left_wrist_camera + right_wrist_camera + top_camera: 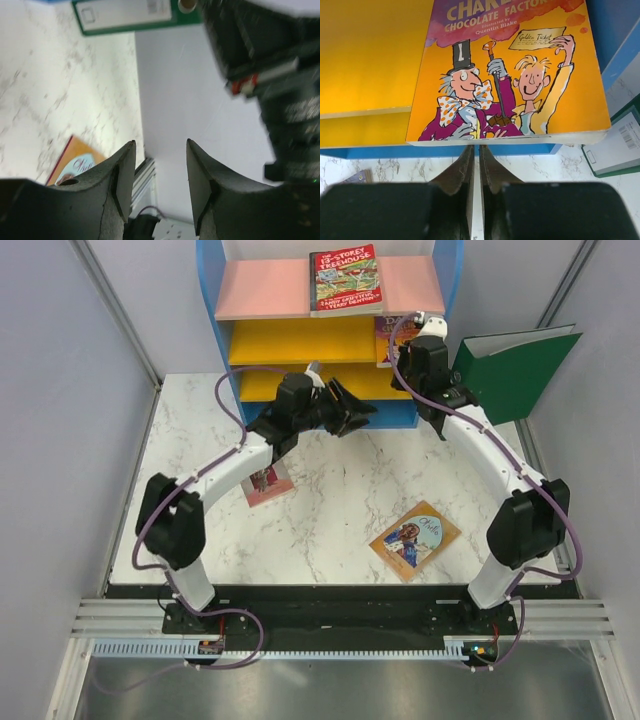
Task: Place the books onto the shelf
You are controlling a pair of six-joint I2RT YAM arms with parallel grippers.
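Observation:
The shelf (pixel 262 290) stands at the back, blue-framed with a pink top board and yellow boards (pixel 365 55) below. A red-green Treehouse book (pixel 345 280) lies on the pink board. An orange illustrated book (pixel 510 75) lies on a yellow board, its near edge overhanging. My right gripper (pixel 476 146) is shut, tips just under that edge, nothing between them; from above it (pixel 410 340) is at the shelf's right side. My left gripper (pixel 362 412) hangs open and empty before the shelf. A small maroon-grey book (pixel 268 482) and a tan book (pixel 415 538) lie on the table.
A big green ring binder (pixel 515 368) leans against the right wall beside the shelf, and shows in the left wrist view (pixel 125 15). The tan book (pixel 75 162) shows past my left fingers (pixel 125 170). Grey walls close in the marble table (pixel 330 490) on both sides.

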